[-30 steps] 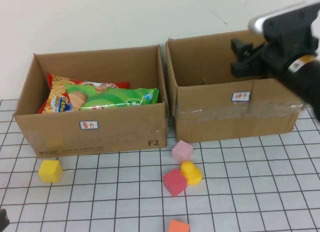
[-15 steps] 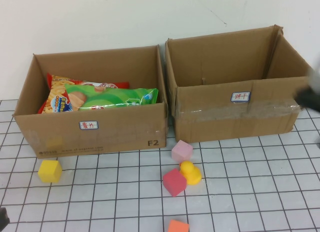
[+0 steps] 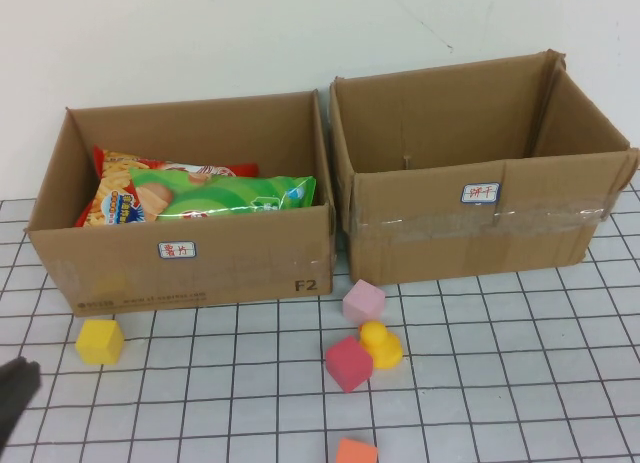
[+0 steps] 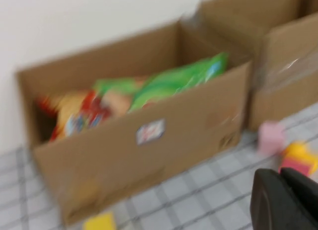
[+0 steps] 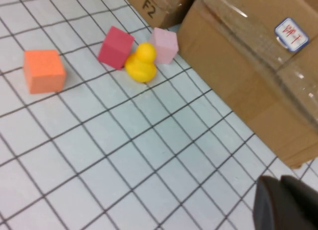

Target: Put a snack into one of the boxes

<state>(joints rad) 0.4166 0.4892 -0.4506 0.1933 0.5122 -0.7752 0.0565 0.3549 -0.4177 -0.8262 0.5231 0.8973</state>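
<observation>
Light was bright and even, with soft shadows beneath the blocks on the tabletop (image 3: 500, 363). The left wrist view was motion-blurred throughout.

Raised high view facing both boxes (image 3: 190, 268), wrist views low, close, sharing pink cube (image 5: 164, 44)

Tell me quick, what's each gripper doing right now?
Left gripper: raised over the table's near left edge, holding nothing visible.
Right gripper: above the grid table, beside the right-hand box.
</observation>
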